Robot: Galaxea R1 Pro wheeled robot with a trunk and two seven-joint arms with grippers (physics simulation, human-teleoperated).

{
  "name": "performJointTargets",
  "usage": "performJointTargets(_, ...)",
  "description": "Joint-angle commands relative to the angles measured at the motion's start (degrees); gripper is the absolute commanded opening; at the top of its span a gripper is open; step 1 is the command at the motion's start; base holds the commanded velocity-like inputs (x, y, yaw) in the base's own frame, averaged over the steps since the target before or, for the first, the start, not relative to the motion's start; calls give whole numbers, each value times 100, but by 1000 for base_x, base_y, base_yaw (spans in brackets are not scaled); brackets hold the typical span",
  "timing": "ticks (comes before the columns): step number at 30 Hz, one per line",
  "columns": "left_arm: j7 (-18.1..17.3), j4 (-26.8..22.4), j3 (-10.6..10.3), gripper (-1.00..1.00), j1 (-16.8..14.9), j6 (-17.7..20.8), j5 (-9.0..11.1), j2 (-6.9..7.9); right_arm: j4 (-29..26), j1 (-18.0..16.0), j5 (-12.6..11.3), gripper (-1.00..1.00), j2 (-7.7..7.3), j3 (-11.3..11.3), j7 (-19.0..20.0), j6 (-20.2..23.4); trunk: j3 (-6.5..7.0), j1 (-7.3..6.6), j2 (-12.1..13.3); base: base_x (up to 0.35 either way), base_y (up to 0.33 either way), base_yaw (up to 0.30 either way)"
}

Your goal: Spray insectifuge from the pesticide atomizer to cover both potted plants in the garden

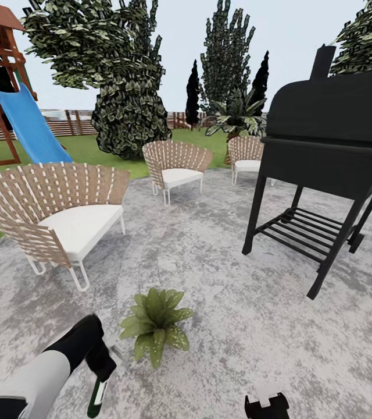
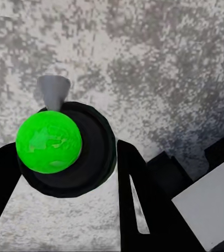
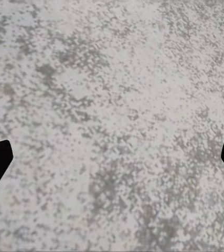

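Left hand [image 2: 64, 173] around pesticide atomizer [image 2: 64, 152].

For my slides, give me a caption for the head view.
Left gripper holds the pesticide atomizer beside a potted plant on the patio.

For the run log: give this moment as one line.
left pincer: shut on spray bottle | right pincer: open | plant: beside bottle, on patio
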Motion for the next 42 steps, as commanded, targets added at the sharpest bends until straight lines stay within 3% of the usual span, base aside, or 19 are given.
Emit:
performJointTargets(1, -47, 34, -33, -100, -1, 31, -8, 6, 6, -4, 60, 100, 3, -47, -21, -19, -5, -1, -2, 17, 10, -1)
performJointTargets(4, -143, 127, -39, -100, -3, 33, 24, 38, 6, -4, 60, 100, 2, -47, -19, -19, -5, -1, -2, 5, 3, 0)
performJointTargets(7, -509, 129, -49, -100, -7, 25, -37, 58, 6, -4, 54, 100, 25, -47, -15, -21, -5, -1, -2, 0, 0, 0)
performJointTargets(12, -602, 82, -35, -100, -8, 31, -43, 59, 6, -4, 43, 100, 37, -47, -9, -25, -5, -1, -2, 0, 0, -203)
performJointTargets(19, -532, 71, 0, -100, -6, 37, -51, 104, 6, -4, 43, 100, 20, -47, -9, -26, -5, -1, -2, -34, 38, -291)
performJointTargets(27, -438, 83, 10, -100, 1, 51, -3, 187, 6, -4, 46, 100, 22, -47, -9, -24, -5, -1, -2, -83, 246, -32)
performJointTargets(37, -416, 140, 8, -100, 142, 38, 5, 193, 6, -4, 51, 100, 20, -47, -9, -24, -5, -1, -2, 7, 23, -146)
performJointTargets(38, -285, 141, 11, -100, 293, 33, 11, 193, 6, -4, 51, 100, 20, -47, -9, -24, -5, -1, -2, 0, 0, -28)
performJointTargets(42, -20, 138, 18, -100, 375, 25, 22, 203, 6, -4, 51, 100, 20, -47, -9, -24, -5, -1, -2, 0, 0, -5)
